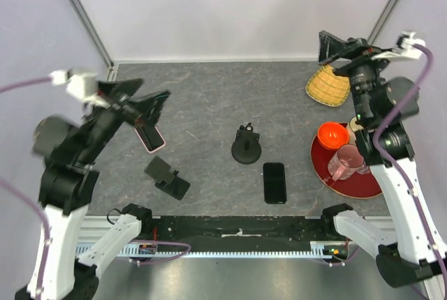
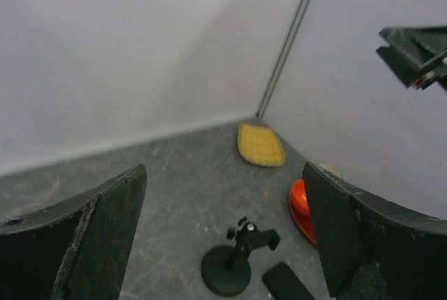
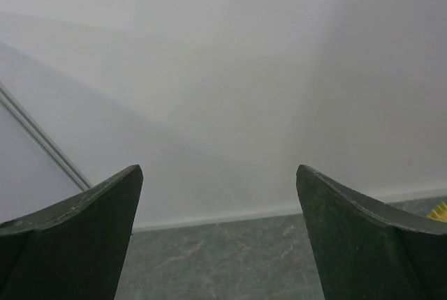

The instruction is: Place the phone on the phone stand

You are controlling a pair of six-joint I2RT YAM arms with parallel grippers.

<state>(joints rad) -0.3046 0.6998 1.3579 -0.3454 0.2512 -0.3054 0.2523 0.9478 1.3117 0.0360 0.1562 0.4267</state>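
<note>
so, where does the phone lie?

flat on the grey, stone-veined table (image 1: 209, 98): a slim black phone (image 1: 274, 183), glossy, towards the near edge. it sits just to the right of the round-based stand (image 1: 246, 148) and nearer than it, not touching. the stand has a matt black disc foot and a short stem with a clamp on top.

and the claws?

the left gripper (image 2: 223, 169) hangs with its dark wedge-shaped fingers spread wide and nothing between them. below it, on the left, lie a pink-cased phone (image 1: 149, 137) and an angular black folding stand (image 1: 167, 177). the right gripper (image 3: 218, 167) is raised at the far right, likewise parted and bare.

anything else?

a woven yellow mat (image 1: 328, 85), and a red plate (image 1: 363, 185) bearing an orange bowl (image 1: 333, 135) and a clear pink cup (image 1: 346, 162).
</note>
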